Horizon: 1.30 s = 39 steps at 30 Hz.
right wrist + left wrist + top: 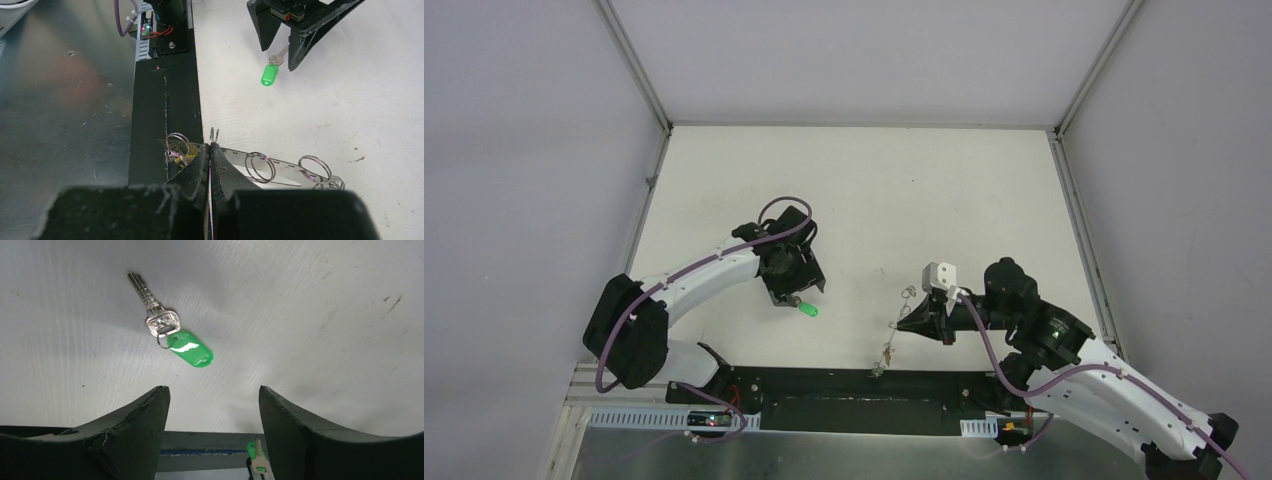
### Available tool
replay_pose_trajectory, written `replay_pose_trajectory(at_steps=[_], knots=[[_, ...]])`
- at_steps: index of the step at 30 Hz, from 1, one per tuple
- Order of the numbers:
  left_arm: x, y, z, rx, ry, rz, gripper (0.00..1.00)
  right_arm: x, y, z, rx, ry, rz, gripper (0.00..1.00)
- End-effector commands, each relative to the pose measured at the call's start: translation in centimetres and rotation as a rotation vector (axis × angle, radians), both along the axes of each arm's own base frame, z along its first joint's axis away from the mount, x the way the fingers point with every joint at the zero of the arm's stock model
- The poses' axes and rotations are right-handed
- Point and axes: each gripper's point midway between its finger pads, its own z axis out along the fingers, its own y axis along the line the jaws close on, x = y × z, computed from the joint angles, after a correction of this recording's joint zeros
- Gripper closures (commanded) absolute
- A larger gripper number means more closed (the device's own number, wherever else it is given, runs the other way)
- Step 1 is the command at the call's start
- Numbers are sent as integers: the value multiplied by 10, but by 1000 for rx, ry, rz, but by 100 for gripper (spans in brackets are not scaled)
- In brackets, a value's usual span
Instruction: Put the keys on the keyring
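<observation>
Here right gripper (210, 150) pinches keyring (214, 136); left gripper (212, 390) gapes over green key (165, 322)

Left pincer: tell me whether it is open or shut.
Open. The left pincer shows its fingers well apart, nothing held between them; the green-tagged key lies beyond, untouched.

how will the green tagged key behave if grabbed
Probably floppy: the key and green tag join only through a small ring, so one part would likely dangle. It lies flat on the table, so it may slip from the open left gripper.
</observation>
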Motion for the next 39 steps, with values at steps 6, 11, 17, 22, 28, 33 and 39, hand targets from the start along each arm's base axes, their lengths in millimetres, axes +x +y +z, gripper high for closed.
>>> replay_pose_trajectory(at_steps=[6,11,17,22,28,33,39], knots=[[10,24,-11,4,78,185,38,-2,2,19,79,-30,1,100],[5,34,-21,9,114,224,48,-1,3,16,73,-23,2,100],[0,40,-33,-16,118,275,53,-1,6,13,69,-13,18,100],[5,38,-37,-79,83,301,57,-1,7,14,72,-13,18,100],[11,32,-35,-122,59,276,65,-2,8,13,71,-7,26,100],[13,23,-37,-152,68,238,75,-2,9,13,68,-4,29,100],[13,21,-40,-159,80,220,100,-2,9,13,67,-3,30,100]])
